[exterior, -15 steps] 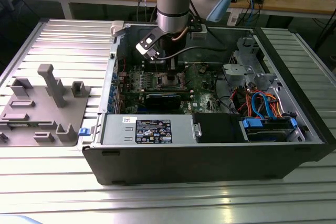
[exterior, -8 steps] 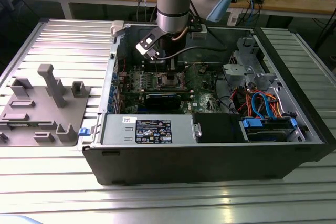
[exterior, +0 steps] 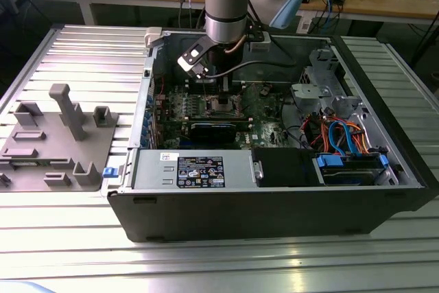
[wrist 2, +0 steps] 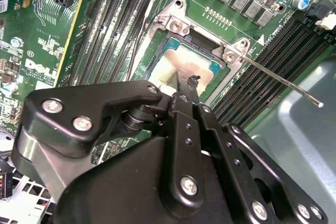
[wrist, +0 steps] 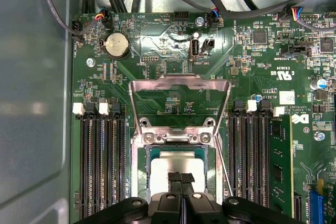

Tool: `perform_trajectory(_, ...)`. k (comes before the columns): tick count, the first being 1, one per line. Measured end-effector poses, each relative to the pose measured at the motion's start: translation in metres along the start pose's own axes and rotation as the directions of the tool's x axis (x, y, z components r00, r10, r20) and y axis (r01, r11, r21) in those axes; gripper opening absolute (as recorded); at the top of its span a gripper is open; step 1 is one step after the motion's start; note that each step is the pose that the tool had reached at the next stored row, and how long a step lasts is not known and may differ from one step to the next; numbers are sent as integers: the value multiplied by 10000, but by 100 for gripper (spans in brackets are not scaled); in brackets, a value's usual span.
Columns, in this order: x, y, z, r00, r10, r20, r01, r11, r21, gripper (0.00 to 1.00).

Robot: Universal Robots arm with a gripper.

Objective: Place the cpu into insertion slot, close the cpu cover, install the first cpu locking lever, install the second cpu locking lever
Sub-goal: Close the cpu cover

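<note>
Black metal fingers [wrist: 176,178] sit pressed together at the end of the arm [exterior: 226,5], with nothing pinched between them. Directly under their tips lies the cpu [wrist: 165,167], its silvery-grey top flat and square inside the insertion slot [wrist: 139,166]. The slot's metal rim frames the chip on every side the fingers leave open. Whether the tips touch the chip or hover just above it cannot be told.

Just beyond the fingers in the first wrist view, past the slot's hinge edge, the cpu cover [wrist: 181,81] is swung up and away from the chip. The green circuit board [wrist: 252,66] shows through its square window. Beside the fingers, one thin locking lever [wrist 2: 278,80] sticks out free along the edge of the slot and is hooked under nothing.

Farther out, the board lies in the open computer case [exterior: 274,204], which rests on the ribbed aluminium bench [exterior: 68,252]. A grey parts fixture [exterior: 55,142] stands well off on the exterior view's left.

By this showing, the first step looks done or nearly so, as the chip appears seated. Closing the cover and installing both levers are left.
</note>
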State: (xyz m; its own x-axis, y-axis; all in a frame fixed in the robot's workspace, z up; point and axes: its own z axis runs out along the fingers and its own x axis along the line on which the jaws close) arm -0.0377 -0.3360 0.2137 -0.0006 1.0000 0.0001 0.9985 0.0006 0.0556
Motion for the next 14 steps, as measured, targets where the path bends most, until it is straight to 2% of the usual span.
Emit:
perform_trajectory(4, 0, 0, 0, 10000, 0, -1, 0, 10000, 3, 11)
perform_trajectory(5, 1, 6, 1, 10000, 3, -2, -3, 10000, 19, 11)
perform_trajectory(6, 1, 20, 2, 10000, 1, -2, -1, 10000, 97, 11)
perform_trajectory(10, 0, 20, 1, 10000, 1, 0, -1, 9999, 107, 11)
perform_trajectory(11, 0, 20, -7, 10000, 1, -1, -1, 9999, 108, 11)
perform_trajectory(14, 0, 25, -92, 10000, 1, -4, -1, 9999, 108, 11)
